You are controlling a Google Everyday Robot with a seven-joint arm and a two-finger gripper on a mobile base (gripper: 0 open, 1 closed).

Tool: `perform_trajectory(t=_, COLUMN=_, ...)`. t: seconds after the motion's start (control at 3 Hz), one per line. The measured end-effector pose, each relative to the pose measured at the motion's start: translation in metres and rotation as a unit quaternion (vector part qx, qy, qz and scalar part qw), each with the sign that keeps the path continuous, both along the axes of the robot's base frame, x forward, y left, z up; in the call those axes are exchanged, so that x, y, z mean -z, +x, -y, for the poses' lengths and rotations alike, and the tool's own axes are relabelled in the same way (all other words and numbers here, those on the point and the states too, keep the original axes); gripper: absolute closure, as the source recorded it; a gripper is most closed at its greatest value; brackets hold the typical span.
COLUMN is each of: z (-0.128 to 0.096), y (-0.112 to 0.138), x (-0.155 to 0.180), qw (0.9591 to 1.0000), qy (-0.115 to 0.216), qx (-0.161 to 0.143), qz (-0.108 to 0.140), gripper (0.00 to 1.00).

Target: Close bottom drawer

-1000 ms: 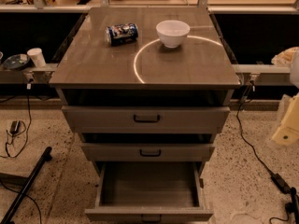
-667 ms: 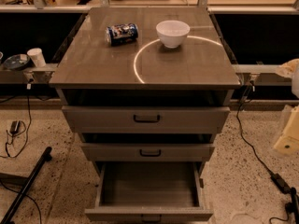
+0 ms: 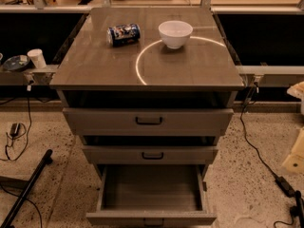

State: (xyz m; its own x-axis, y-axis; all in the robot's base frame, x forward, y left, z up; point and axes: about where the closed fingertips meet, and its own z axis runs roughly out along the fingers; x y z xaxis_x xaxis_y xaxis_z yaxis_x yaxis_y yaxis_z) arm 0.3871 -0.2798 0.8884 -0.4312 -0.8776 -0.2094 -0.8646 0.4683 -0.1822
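Observation:
The bottom drawer of the grey-brown cabinet is pulled far out toward me. Its plain box interior holds nothing. Its front panel lies at the lower edge of the view, with the small dark handle only partly showing. My gripper shows only as a cream piece at the right edge, to the right of the cabinet, about level with the middle drawer and well apart from the bottom drawer.
The top drawer and middle drawer stand slightly out. A blue can lies on the cabinet top beside a white bowl. A paper cup stands on the left ledge. Cables and a black pole lie on the floor.
The cream arm and gripper piece at the right has drifted further right and down, toward the frame's edge. The drawers, can and bowl have not moved.

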Motion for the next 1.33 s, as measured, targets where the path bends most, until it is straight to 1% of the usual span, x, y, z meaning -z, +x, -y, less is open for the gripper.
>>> perform_trajectory(t=0.33, z=-0.002, y=-0.006, x=0.009, qw=0.9999, qy=0.012, qx=-0.001, qz=-0.008, gripper=0.00)
perform_trajectory(t=1.0, z=-0.032, y=-0.017, x=0.020, qw=0.9972, qy=0.062, qx=-0.033, qz=-0.025, gripper=0.00)
perform_trajectory(t=1.33, z=-0.041, y=-0.020, x=0.028, qw=0.9962, qy=0.070, qx=-0.040, qz=-0.034, gripper=0.00)
